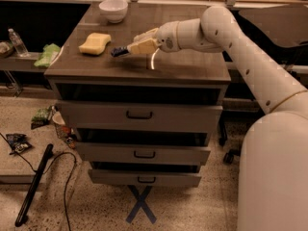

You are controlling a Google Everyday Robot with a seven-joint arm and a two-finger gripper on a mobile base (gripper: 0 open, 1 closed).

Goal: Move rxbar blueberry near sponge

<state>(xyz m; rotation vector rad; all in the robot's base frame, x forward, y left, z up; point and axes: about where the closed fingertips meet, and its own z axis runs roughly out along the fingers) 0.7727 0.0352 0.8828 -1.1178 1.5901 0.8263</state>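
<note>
arm (240, 49) reaches in from the right, low over the cabinet (192, 67) top, wrist pointing left. gripper (134, 46) is clamped on the rxbar (119, 51), which pokes out just right of the sponge (95, 43), not touching it.

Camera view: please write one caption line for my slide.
Gripper holds the rxbar blueberry over the cabinet top, near the sponge.

Plastic end effector (128, 49) over smooth tabletop (192, 64)
</note>
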